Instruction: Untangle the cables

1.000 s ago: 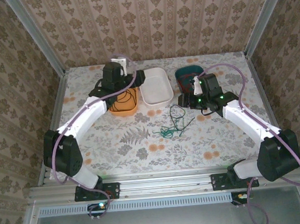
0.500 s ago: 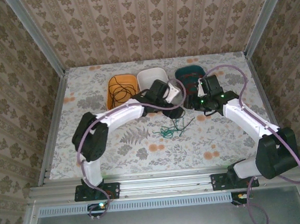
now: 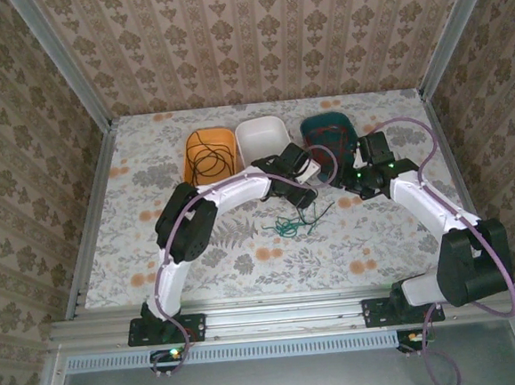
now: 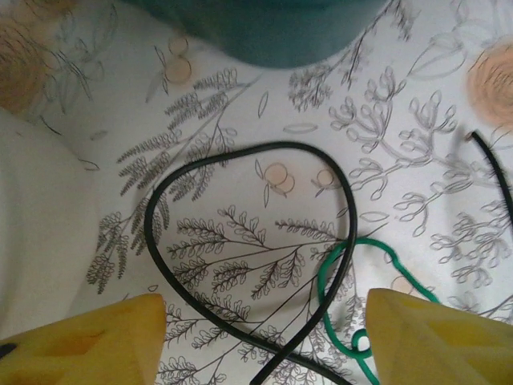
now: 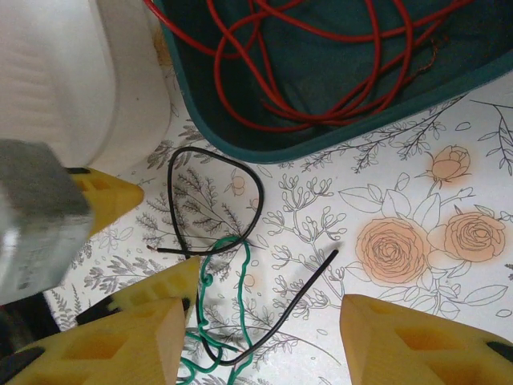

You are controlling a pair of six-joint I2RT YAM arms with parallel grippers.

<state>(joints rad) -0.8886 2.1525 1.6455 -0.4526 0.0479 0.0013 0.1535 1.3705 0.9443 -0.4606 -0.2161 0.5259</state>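
Green cable (image 4: 321, 281), thin and kinked, is lying across a looping black cable (image 4: 149, 233) on the tabletop (image 4: 441, 160), between the spread, empty jaws of the left gripper (image 4: 264, 301). The right gripper (image 5: 264, 309) is hovering alongside, likewise released. Farther, red cable (image 5: 321, 119) is curling inside the teal tray (image 5: 321, 148), and black wire (image 3: 206, 159) is coiling in the orange tray (image 3: 227, 140).

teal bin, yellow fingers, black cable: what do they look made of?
The teal bin looks like moulded plastic with a smooth satin finish: even colour, rounded wall. The yellow fingers look like hard matte plastic with flat facets, possibly printed. The black cable seems to have a rubbery or PVC jacket with a faint sheen, and it bends in a smooth loop. Its core is hidden.
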